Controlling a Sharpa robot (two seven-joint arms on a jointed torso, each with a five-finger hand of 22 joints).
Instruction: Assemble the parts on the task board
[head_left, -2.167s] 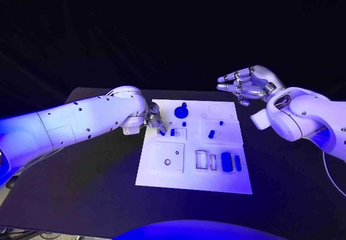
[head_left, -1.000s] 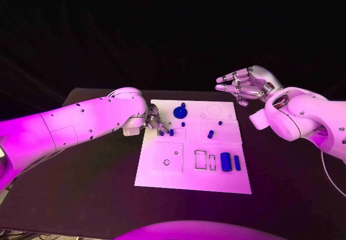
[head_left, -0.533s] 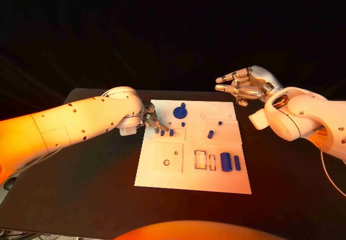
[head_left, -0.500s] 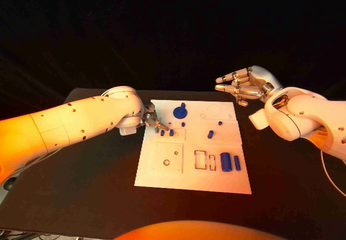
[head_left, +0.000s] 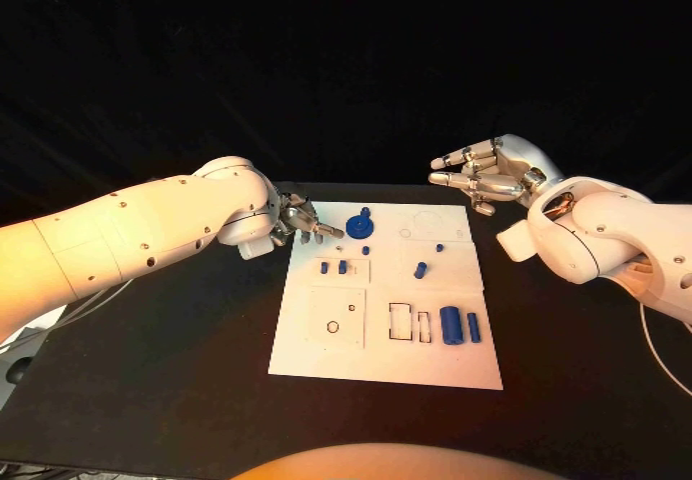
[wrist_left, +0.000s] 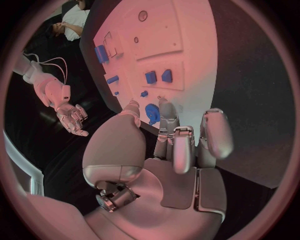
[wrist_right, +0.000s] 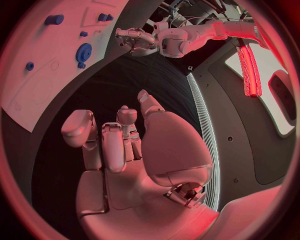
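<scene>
The white task board (head_left: 389, 350) lies in the middle of the black table. Two small blue parts (head_left: 333, 268) sit side by side in a framed recess near its left edge, and they show again in the left wrist view (wrist_left: 158, 76). A blue gear (head_left: 361, 222) (wrist_left: 152, 113) (wrist_right: 83, 51) sits near the far edge. My left hand (head_left: 303, 222) (wrist_left: 181, 145) hovers at the board's far left corner, fingers apart and holding nothing. My right hand (head_left: 483, 175) (wrist_right: 125, 145) hangs beyond the far right corner, fingers loosely curled and apart, nothing in it.
Two long blue pieces (head_left: 462, 324) lie by empty slots at the board's right side. A short blue peg (head_left: 421, 269) and two tiny blue studs (head_left: 366, 249) (head_left: 440, 246) sit in the middle. Bare black table (head_left: 159, 380) surrounds the board.
My left hand has drawn back from the two small blue parts toward the board's far left corner, leaving them in the recess. The right hand has barely moved.
</scene>
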